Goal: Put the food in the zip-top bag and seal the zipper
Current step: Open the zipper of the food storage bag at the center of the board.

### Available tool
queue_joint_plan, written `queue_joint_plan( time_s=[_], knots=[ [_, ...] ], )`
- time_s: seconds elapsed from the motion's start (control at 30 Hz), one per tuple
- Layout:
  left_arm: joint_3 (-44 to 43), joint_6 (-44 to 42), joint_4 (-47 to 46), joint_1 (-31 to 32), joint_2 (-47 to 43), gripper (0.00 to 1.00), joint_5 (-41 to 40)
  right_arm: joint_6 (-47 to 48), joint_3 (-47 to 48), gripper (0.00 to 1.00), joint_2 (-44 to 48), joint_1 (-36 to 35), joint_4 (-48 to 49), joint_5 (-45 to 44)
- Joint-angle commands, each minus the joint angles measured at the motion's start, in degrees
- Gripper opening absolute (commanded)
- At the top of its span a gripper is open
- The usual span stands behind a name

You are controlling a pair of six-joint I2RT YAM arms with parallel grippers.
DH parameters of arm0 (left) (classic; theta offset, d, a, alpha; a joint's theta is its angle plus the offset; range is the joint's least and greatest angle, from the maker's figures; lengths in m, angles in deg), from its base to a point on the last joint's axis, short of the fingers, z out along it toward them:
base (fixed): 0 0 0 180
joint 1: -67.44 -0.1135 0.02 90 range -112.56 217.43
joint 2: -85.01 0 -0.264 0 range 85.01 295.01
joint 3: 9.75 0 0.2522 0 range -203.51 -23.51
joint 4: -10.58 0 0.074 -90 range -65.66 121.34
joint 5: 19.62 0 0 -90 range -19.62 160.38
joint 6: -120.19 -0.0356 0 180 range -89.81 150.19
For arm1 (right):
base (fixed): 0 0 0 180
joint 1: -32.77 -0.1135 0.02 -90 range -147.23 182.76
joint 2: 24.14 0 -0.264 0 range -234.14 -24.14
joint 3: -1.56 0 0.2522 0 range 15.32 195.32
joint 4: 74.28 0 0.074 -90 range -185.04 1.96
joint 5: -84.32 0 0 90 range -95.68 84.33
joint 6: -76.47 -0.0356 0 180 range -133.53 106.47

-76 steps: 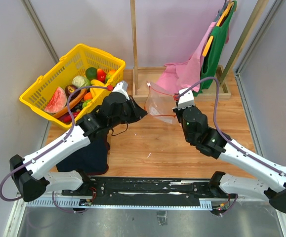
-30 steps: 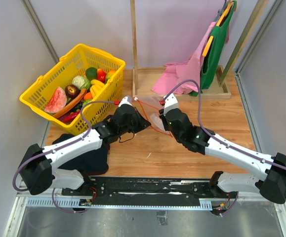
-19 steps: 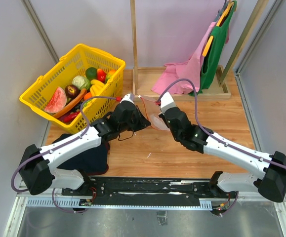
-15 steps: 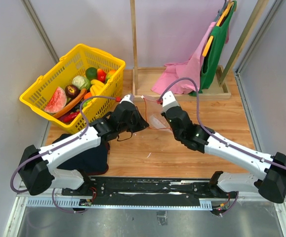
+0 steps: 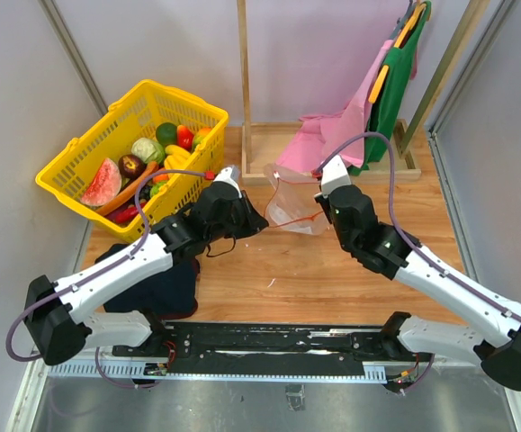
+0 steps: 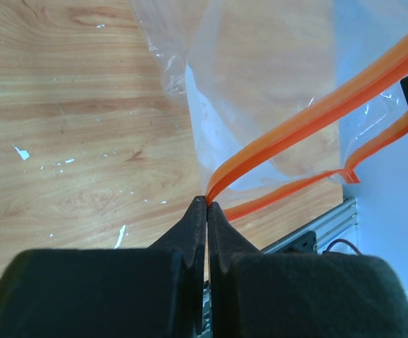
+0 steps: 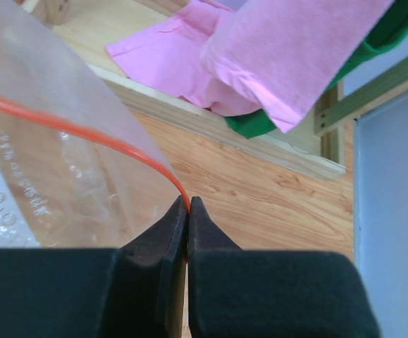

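The clear zip-top bag (image 5: 291, 200) hangs between my two grippers above the wooden table. My left gripper (image 5: 262, 222) is shut on the red-orange zipper (image 6: 309, 113) partway along one side; in the left wrist view the strip leaves my closed fingertips (image 6: 207, 204). My right gripper (image 5: 321, 200) is shut on the zipper (image 7: 84, 130) partway along the other side, the strip pinched at the fingertips (image 7: 188, 203). The bag mouth gapes open between them. The food (image 5: 143, 157) lies in the yellow basket (image 5: 80, 148) at the back left.
A wooden stand (image 5: 242, 81) rises behind the bag. A pink cloth (image 5: 336, 135) and a green garment (image 5: 395, 81) hang at the back right. A dark cloth (image 5: 166, 283) lies under my left arm.
Both grippers have drawn apart with the zipper sides, my right one moving right and back. The bag, bunched low between them before, now hangs spread with its mouth open.
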Motion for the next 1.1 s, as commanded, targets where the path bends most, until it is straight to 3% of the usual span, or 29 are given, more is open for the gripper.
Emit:
queue_joint_plan(
  time_s=[0.0,0.27,0.4,0.67,0.77,1.07],
  knots=[
    [-0.5,-2.5,1.2,-0.4,1.5,0.0,2.2,-0.1,1.3,0.01,1.5,1.3,-3.1,11.5],
    [-1.9,-2.5,-2.0,-0.4,5.3,0.04,4.9,-3.9,2.8,0.01,-0.5,1.1,-6.1,18.0],
    [-2.6,-2.7,-2.2,-0.7,5.3,0.25,4.2,-5.2,2.8,0.01,-1.4,0.9,-6.2,18.5],
    [-5.7,-6.2,2.7,-3.3,0.8,0.77,-0.3,-6.9,5.7,0.01,-4.1,0.9,-10.7,13.2],
    [-8.9,-8.9,7.8,-7.1,-0.6,0.87,-1.5,-7.1,6.1,0.01,-4.4,0.8,-10.8,13.0],
    [-21.3,-17.5,20.3,-23.9,-0.2,0.99,-2.0,-7.8,6.6,0.01,-5.6,0.9,-11.8,13.2]
  ],
)
